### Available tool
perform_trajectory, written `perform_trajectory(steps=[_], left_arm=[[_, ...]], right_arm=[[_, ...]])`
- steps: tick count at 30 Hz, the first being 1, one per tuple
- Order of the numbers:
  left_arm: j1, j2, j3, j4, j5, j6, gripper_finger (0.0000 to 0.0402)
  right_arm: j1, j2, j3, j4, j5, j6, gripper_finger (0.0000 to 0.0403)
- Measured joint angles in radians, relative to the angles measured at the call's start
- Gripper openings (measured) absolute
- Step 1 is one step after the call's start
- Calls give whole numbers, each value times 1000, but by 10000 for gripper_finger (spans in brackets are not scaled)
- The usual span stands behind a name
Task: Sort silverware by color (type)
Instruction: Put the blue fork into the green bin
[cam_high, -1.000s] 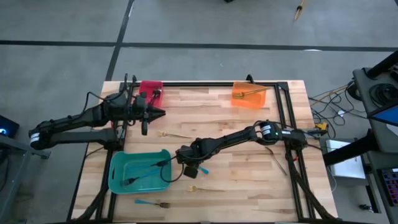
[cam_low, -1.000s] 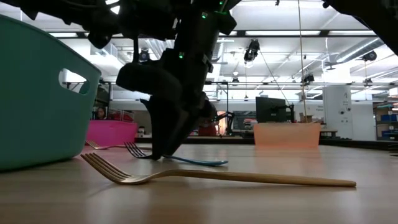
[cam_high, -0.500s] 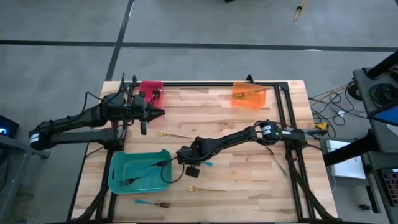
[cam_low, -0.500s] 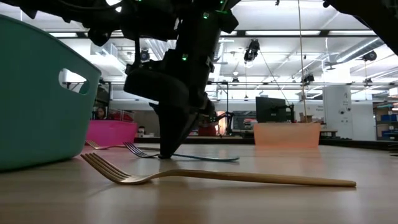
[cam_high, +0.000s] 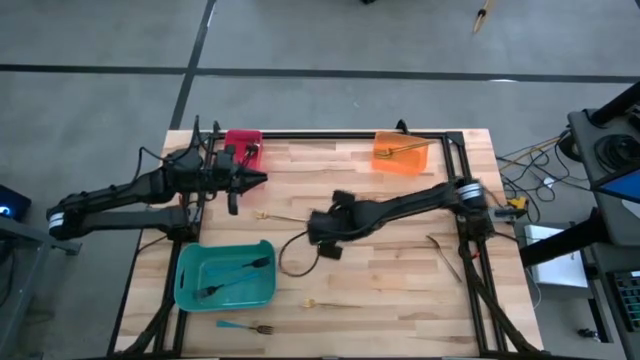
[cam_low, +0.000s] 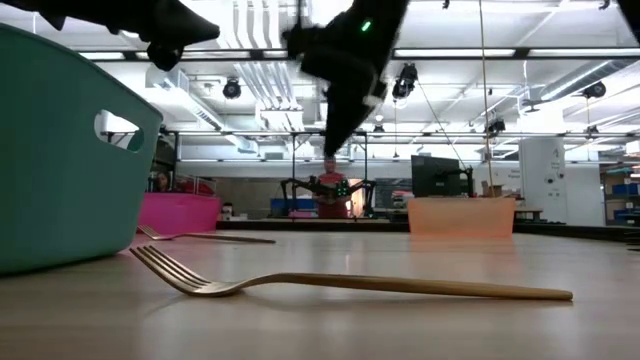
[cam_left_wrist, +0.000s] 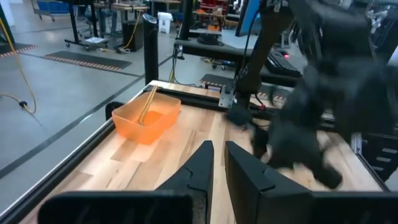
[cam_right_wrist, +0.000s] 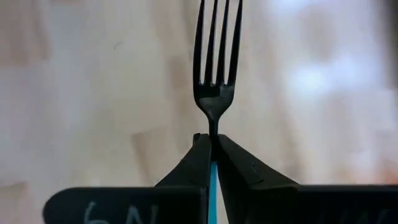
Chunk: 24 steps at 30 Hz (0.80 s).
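My right gripper (cam_high: 328, 245) hangs over the middle of the table, shut on a fork with a dark silver head (cam_right_wrist: 214, 56) and a blue handle (cam_right_wrist: 213, 177). My left gripper (cam_high: 252, 178) waits by the red bin (cam_high: 243, 148), open by a narrow gap (cam_left_wrist: 219, 149) and empty. Gold forks lie flat on the wood at the middle (cam_high: 278, 216) and near the front (cam_high: 335, 303). A blue-handled fork (cam_high: 245, 326) lies at the front edge and a dark fork (cam_high: 445, 255) at the right. The teal bin (cam_high: 190, 290) holds some forks. My right gripper pinches the fork between its two fingers at the neck (cam_right_wrist: 214, 127), where the dark head joins the blue handle. The fork lies along the fingers: its head sticks out past the fingertips and its handle runs back between them. It is lifted clear of the table.
The orange bin (cam_high: 400, 158) at the far right holds a gold fork. In the low view the teal bin's wall (cam_low: 60, 150) stands close at the left, and a gold fork (cam_low: 350, 285) lies in front. Bare wood lies between the bins.
My right gripper has risen from the table beside the teal bin and gone toward the table's far right, after closing on the fork. The blue-handled fork, which lay on the wood under it, has been lifted clear.
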Motion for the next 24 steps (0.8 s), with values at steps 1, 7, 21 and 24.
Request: perform_trajectory(steps=[1,7,21,24], left_arm=[[0,6,0,6,0,0,20],[0,57,0,44,0,0,20],[-22,324,0,324,34,-32,58],[-32,394,0,399,35,-31,91]], right_arm=[[-3,-40,-37,27,38,0,9],[-21,-257,-324,384,141,-27,9],[-75,-451,-866,1702,190,-273,9],[-78,-441,-898,1831,190,-303,9]])
